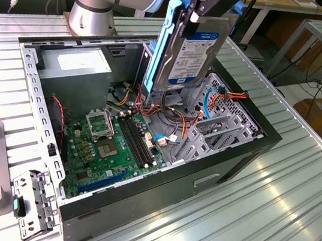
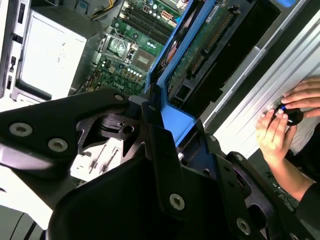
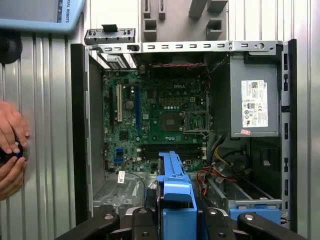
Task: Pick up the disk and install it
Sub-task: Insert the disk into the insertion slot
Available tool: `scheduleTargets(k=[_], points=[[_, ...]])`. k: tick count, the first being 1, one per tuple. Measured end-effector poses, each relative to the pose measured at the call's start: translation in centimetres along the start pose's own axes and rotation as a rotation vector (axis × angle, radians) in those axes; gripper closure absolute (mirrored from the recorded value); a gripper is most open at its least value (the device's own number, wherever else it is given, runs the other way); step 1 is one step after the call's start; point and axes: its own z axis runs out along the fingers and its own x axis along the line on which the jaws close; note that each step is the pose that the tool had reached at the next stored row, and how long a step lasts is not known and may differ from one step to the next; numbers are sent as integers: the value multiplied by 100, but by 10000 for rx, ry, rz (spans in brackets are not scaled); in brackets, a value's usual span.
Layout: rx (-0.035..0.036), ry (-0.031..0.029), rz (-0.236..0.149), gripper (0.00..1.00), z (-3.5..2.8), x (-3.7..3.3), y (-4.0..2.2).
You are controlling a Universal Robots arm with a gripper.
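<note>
In the exterior view, the flat rectangular metal disk with a white, blue-banded label and a blue plastic side rail [image 1: 194,53] is hanging upright in the upper middle of the frame. The black jaws are clamping its upper edge, pressed shut against it. The disk is hovering over the open black computer case [image 1: 230,161], above a bundle of orange and red cables. Whether its lower edge is touching anything cannot be told. One green motherboard [image 1: 115,144] is lying on the case floor, and one grey metal box with a plain white sticker [image 1: 75,62] is sitting toward the exterior view's left. The case is resting on a ribbed silver surface [image 1: 265,233].

In the second wrist view, the disk [image 2: 202,45] is showing its blue plastic rails, running out from between the jaws. Beyond the case wall, a person's two hands [image 2: 274,131] are resting on the surface around a small dark object.

In the first wrist view, the disk [image 3: 175,197] is appearing edge-on as a blue plastic block between the jaws, with the motherboard [image 3: 155,115] and the grey box [image 3: 255,100] beyond it. The two hands [image 3: 11,127] are lying on the surface just outside the case.
</note>
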Motion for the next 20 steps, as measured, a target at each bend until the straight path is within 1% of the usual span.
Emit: scheduleTargets(k=[3, 6, 8, 10, 11, 13, 16, 20], points=[[1, -1, 1, 63, 8, 96, -21], [1, -2, 1, 63, 21, 207, -34], [-1, -1, 1, 63, 38, 322, -66], [-5, -1, 1, 63, 50, 371, -117], [-6, -1, 1, 63, 61, 392, -175], [-9, -3, 1, 63, 79, 407, -263], [-11, 4, 1, 63, 110, 412, -407], [-11, 12, 1, 63, 148, 410, -576]])
